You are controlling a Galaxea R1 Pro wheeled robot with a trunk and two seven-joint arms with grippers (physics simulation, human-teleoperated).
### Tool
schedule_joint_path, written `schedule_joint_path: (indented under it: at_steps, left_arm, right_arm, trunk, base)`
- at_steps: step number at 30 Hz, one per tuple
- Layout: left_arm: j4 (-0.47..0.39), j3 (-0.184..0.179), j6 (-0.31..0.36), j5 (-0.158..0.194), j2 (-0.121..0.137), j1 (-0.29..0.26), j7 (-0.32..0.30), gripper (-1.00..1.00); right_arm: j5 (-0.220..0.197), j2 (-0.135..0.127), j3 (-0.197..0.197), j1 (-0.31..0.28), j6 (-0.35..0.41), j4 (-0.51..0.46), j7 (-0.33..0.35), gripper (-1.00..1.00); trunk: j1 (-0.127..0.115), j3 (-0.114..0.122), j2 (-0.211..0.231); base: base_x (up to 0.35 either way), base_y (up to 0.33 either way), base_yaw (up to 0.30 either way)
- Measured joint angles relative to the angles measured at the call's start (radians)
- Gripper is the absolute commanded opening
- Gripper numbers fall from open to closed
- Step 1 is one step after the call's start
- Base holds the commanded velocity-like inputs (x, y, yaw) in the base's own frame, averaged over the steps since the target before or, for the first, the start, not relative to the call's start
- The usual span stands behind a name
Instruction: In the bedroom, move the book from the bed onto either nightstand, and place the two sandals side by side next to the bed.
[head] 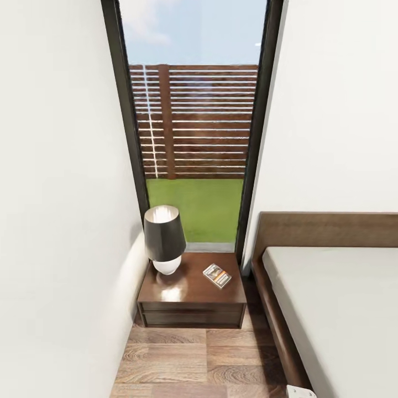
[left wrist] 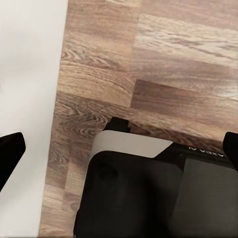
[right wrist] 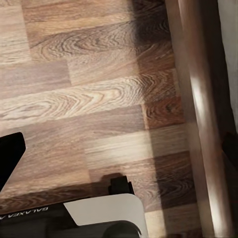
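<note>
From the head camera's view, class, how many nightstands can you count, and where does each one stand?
1. The nightstand stands under the window, between the white wall and the bed, holding a lamp and the book. Another may lie outside the picture.

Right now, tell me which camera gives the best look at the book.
The head view. There the book lies flat on the nightstand, beside the lamp, with its cover and orange band readable. The left and right wrist views look down at the wood floor and the robot's base, so they add nothing about it.
</note>
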Motion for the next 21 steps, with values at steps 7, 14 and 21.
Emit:
schedule_joint_path:
  at_steps: [7,14,21]
  left_arm:
    - [0.003,-0.001,-0.001,0.001,0.008,0.008,0.0,1.0]
    - [0.004,-0.001,-0.02,0.002,0.013,0.01,0.004,1.0]
    - [0.005,-0.002,-0.03,-0.004,0.025,0.047,0.008,1.0]
  right_arm:
    - [0.0,0.0,0.0,0.0,0.0,0.0,0.0,1.0]
    - [0.0,0.0,-0.001,0.0,0.0,0.0,0.0,1.0]
    - [0.0,-0.001,-0.001,0.0,0.0,0.0,0.0,1.0]
  trunk:
    - [-0.027,0.022,0.049]
    - [-0.031,0.025,0.056]
    - [-0.031,0.025,0.056]
  base:
    - [0.0,0.0,0.0]
    - [0.0,0.0,0.0]
    - [0.0,0.0,0.0]
